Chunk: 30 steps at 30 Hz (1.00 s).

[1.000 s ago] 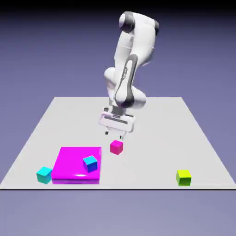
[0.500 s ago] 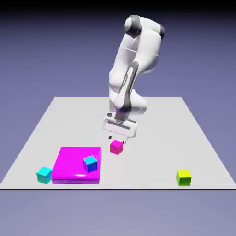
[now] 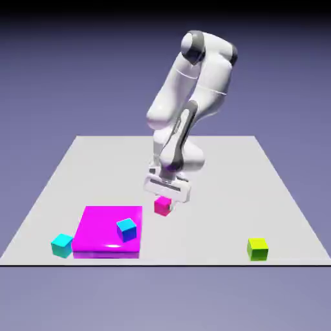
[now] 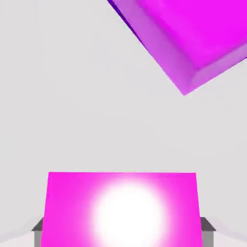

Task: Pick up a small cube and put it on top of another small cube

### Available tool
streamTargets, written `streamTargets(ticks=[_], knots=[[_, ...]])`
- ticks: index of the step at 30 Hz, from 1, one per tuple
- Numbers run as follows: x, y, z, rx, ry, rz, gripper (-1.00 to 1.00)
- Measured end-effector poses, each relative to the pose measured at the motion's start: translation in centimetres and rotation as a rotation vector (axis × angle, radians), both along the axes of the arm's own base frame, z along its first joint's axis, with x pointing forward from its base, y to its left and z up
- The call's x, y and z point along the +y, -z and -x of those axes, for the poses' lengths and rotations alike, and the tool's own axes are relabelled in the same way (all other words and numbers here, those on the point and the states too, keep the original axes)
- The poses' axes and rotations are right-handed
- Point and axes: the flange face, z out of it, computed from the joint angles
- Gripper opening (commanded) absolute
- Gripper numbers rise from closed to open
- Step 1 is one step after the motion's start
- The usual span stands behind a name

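Observation:
The small magenta-pink cube (image 3: 162,206) rests on the table just off the exterior view's right of the large magenta slab (image 3: 103,226). My gripper (image 3: 165,199) hangs right over the cube and is open, with one finger on either side of it. In the hand view the cube (image 4: 123,210) fills the bottom, brightly lit on top, and grey fingertips (image 4: 37,227) show just outside its left and right edges. A blue cube (image 3: 127,229) sits on the slab.
A cyan cube (image 3: 62,245) lies by the slab's near left corner. A yellow-green cube (image 3: 257,249) sits near the front right of the table. A corner of the slab (image 4: 193,34) shows at the hand view's top right.
The gripper has come down and slightly rightward, from above the magenta-pink cube to around it. No cube has moved.

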Motion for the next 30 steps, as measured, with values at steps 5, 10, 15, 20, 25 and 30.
streamTargets(ticks=[5,10,15,20,25,30], knots=[[0.2,-2.0,0.1,-0.012,-0.001,0.006,-1.00],[0.5,-3.6,0.7,-0.006,0.001,-0.001,-1.00],[0.8,-4.8,1.6,0.020,0.004,-0.016,-1.00],[0.5,-6.3,-5.6,-0.234,-0.173,0.020,-1.00],[1.3,-9.1,-12.5,-0.444,-0.401,0.058,-1.00],[3.7,-12.4,-18.4,-0.587,-0.665,0.091,-1.00]])
